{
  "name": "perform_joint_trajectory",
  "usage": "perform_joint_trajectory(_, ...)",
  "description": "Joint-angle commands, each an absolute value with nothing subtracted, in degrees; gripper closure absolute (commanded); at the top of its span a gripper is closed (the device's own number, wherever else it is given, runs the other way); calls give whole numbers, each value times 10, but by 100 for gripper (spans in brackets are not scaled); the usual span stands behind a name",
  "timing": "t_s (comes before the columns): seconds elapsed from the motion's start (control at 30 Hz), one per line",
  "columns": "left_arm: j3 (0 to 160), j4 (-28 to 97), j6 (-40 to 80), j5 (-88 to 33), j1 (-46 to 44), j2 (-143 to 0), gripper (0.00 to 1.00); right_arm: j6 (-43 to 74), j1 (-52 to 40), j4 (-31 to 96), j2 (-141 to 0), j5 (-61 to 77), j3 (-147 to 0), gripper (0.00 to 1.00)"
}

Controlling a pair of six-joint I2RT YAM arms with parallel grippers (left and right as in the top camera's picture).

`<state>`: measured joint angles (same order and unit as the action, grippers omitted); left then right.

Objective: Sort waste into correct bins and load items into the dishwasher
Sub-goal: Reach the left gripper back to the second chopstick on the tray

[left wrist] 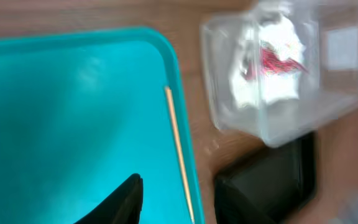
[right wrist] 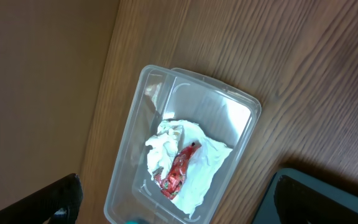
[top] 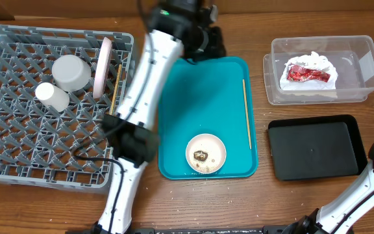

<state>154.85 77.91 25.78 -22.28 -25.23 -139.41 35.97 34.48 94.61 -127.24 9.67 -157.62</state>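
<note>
**Next up: the second chopstick**

Seemingly the loading is well along, and the step in hand is the last stick. One loose chopstick (top: 246,114) lies along the right inner edge of the teal tray (top: 193,97). Its partner, the racked chopstick (top: 115,91), sits in the dish rack (top: 18,149) left of the tray, beside a cup (top: 70,71) and an upright plate (top: 102,58).

The left gripper (top: 208,40) hangs over the tray's far edge. The next move, I judge, calls for a descent toward the tray's right edge and a fine pinch on a thin stick lying flat close to the rim.

The small dish (top: 206,153) near the tray's front edge holds brown food bits (top: 202,156), likely meant for the black tray (top: 313,146) to the right. The napkin (top: 317,62) and red wrapper (top: 307,73) lie in the clear tub (top: 274,91), off the tray's far right corner.

The left wrist view is blurred but shows two dark fingers set apart, so those jaws are partly open. The right gripper (right wrist: 178,186) is spread wide and empty. Its arm is cut off at the frame edge, right of the black tray.
</note>
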Motion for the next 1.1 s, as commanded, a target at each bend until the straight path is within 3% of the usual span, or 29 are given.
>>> perform_joint_trajectory(0.0, 1538, 749, 373, 15, -327, -1385, 63, 357, 346, 944, -1265, 95, -1586, 0)
perform_joint_trajectory(0.2, 1491, 685, 384, 171, -417, -1385, 59, 357, 346, 944, -1265, 95, -1586, 0)
perform_joint_trajectory(1.07, 1209, 432, 399, 164, -440, -1385, 58, 357, 346, 945, -1265, 95, -1586, 0)
